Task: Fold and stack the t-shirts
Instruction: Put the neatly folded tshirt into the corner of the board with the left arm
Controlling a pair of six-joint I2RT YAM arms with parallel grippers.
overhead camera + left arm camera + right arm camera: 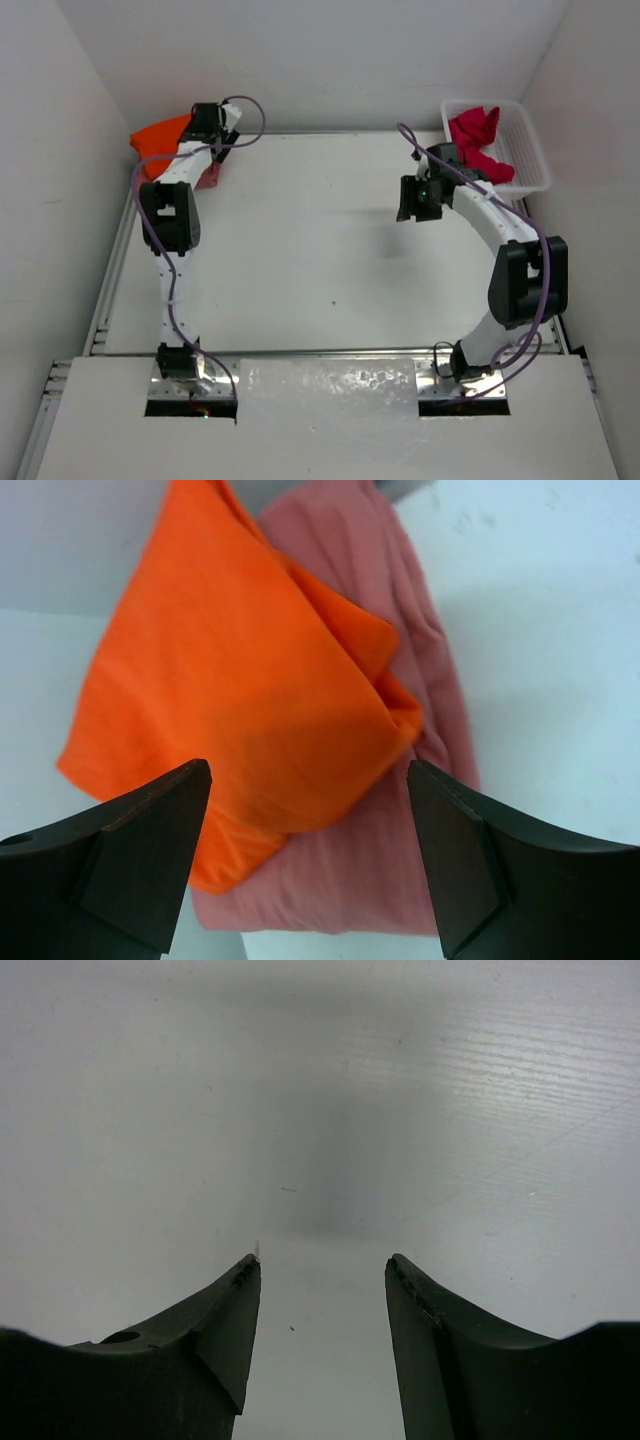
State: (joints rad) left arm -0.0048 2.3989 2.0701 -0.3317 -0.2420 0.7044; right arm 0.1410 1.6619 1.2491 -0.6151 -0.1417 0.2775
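Note:
A folded bright orange t-shirt (250, 680) lies on top of a folded salmon-pink t-shirt (400, 870) at the table's far left corner. From above, the orange t-shirt (160, 135) shows beside the left arm, with a strip of the pink t-shirt (208, 180) below it. My left gripper (308, 770) hovers open over the stack's near edge, with nothing between its fingers (150, 850); from above the left gripper (208, 122) sits right over the pile. A crumpled crimson t-shirt (476, 140) lies in the basket. My right gripper (322, 1260) hangs open and empty over bare table.
The white mesh basket (530, 150) stands at the far right corner, just behind the right gripper (412, 200). White walls close in the table on the left, back and right. A metal rail (112, 270) runs along the left edge.

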